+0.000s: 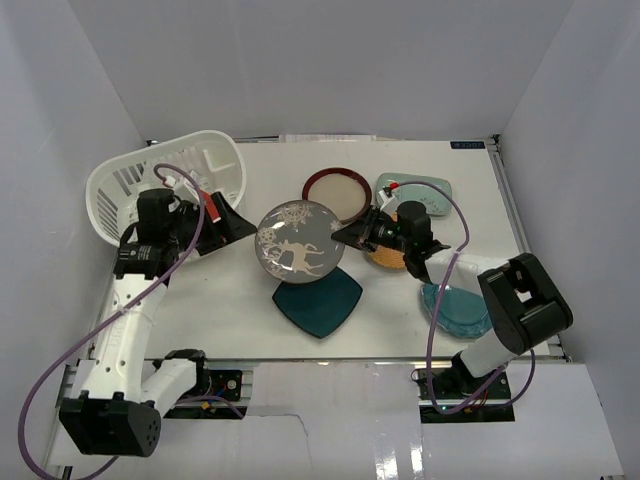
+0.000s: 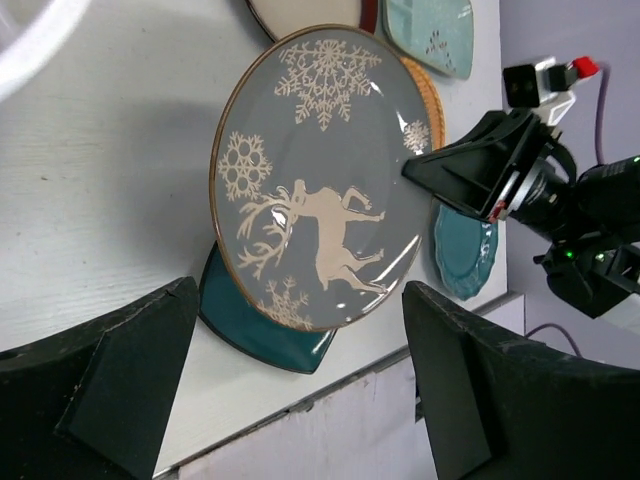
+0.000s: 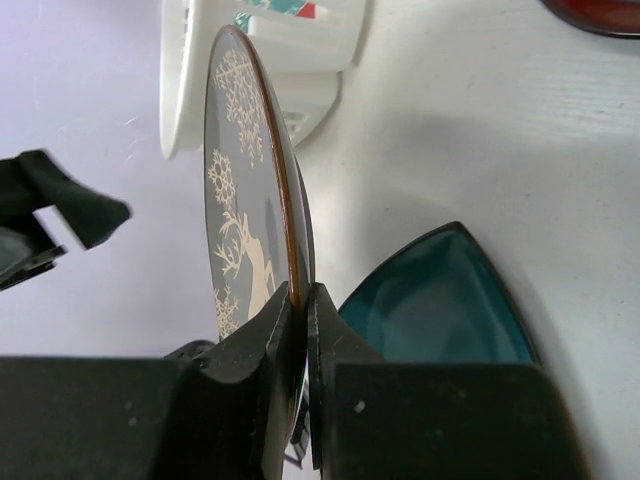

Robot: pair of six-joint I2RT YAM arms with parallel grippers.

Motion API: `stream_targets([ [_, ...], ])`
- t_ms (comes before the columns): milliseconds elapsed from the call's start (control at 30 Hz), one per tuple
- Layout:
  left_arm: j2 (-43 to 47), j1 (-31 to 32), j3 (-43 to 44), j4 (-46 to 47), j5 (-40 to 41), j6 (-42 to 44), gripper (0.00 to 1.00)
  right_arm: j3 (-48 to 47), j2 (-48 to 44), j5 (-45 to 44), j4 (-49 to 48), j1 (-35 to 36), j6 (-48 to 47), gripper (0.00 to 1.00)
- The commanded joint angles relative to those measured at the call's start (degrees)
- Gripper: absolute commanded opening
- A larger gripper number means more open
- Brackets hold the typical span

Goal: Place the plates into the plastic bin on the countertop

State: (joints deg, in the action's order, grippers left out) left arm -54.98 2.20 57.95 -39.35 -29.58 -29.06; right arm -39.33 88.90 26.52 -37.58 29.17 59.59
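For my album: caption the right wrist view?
Right gripper pinches the grey reindeer plate by its rim, on edge near the dark-teal square plate.

The grey plate (image 1: pixel 298 239) hides part of the dark-teal square plate (image 1: pixel 322 306) (its far corner unseen).

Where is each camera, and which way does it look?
Top external: high behind the arms, looking down on the countertop; both arms show.
Left wrist: on the left arm, facing the grey plate; its open fingers frame the bottom.
Right wrist: on the right arm, looking along the plate's edge toward the plastic bin; its fingers pinch the rim.
Shared: all show the grey plate in the right gripper.
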Motion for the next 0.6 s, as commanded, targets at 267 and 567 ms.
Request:
stream_targets([
  [267,-7.24,7.73,-4.96,7.80,-0.13,-0.65,0.81,0.39,-7.51,12.50,-13.65,-1.04,4.30,0.08],
  [567,-9.09,10.28,-6.10,14.56,-0.03,-2.75,0.06,2.24,-7.60,14.35,-15.15,-1.13,5.45,0.08],
])
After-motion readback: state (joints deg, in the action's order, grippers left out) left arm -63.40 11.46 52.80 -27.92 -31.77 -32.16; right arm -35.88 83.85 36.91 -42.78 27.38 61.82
